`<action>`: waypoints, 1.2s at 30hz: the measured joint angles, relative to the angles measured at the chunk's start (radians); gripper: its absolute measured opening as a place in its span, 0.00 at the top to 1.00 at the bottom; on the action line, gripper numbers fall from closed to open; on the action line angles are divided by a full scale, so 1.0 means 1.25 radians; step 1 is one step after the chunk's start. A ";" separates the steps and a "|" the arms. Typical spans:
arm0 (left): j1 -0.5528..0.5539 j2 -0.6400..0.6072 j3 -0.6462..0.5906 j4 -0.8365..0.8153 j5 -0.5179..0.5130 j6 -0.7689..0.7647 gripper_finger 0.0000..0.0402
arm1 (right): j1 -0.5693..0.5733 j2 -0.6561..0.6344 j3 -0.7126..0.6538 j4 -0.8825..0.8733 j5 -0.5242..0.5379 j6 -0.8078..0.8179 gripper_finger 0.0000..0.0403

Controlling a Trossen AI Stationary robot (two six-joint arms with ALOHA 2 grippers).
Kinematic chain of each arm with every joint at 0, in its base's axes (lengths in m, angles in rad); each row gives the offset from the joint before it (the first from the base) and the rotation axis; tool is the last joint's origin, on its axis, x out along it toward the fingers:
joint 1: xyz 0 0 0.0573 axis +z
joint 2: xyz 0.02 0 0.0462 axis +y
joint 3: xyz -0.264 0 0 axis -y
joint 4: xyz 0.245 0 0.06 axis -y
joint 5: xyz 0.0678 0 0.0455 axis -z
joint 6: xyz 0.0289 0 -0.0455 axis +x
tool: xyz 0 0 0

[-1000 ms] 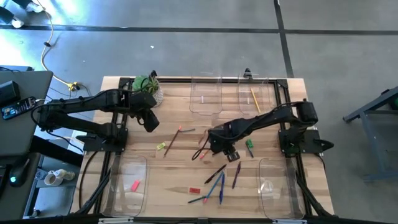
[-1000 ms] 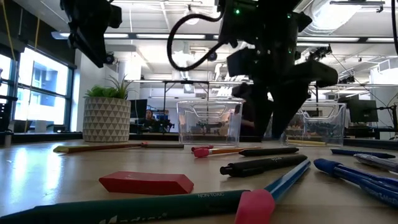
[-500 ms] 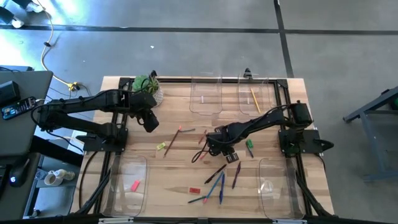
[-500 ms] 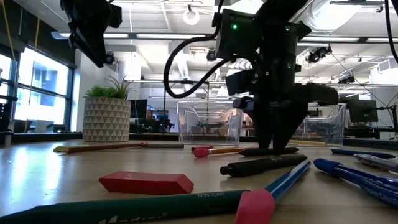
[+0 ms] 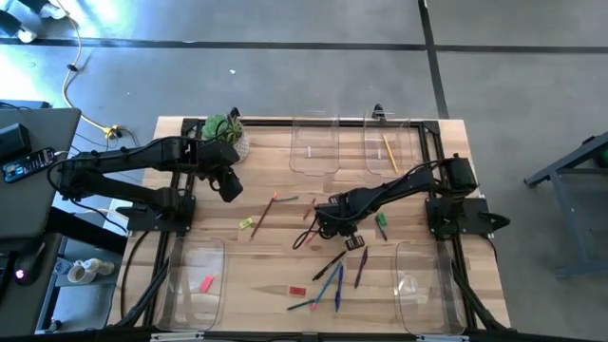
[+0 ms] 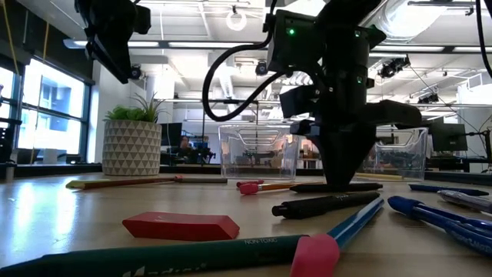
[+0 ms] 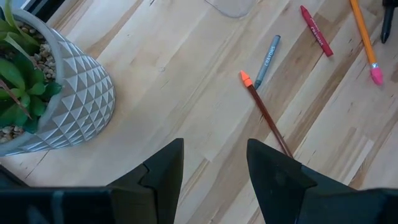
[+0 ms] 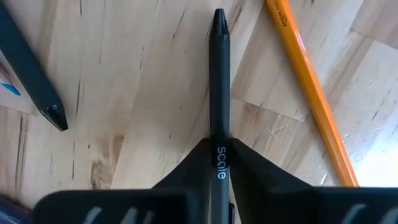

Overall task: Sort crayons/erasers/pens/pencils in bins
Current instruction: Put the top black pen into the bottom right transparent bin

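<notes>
The right gripper (image 5: 332,224) stood low at the middle of the light wooden tabletop (image 5: 275,266), its fingers (image 8: 255,171) clamped on a slim black pen (image 8: 219,81). The pen lay flat, its long axis running straight out from between the fingers, tip pointing away from the wrist, beside a long orange-yellow pencil (image 8: 308,87); whether it had lifted was unclear. The left gripper (image 5: 228,185) hung spread and empty near the grey potted plant (image 5: 226,131).

Open-plan lab or office, exposed ceiling ducts (image 6: 231,77), strip lights, desks with monitors (image 6: 448,137), concrete floor (image 5: 285,85)
</notes>
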 joint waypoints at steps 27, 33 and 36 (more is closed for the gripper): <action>0.000 0.000 0.000 0.000 0.000 0.004 0.59 | 0.064 -0.014 0.071 -0.114 -0.024 0.182 0.97; 0.000 0.000 0.000 0.003 0.000 0.036 0.59 | 0.072 -0.015 0.120 -0.185 -0.014 0.254 0.97; 0.000 0.000 0.000 0.003 0.000 0.060 0.59 | 0.077 -0.015 0.142 -0.209 0.010 0.285 0.97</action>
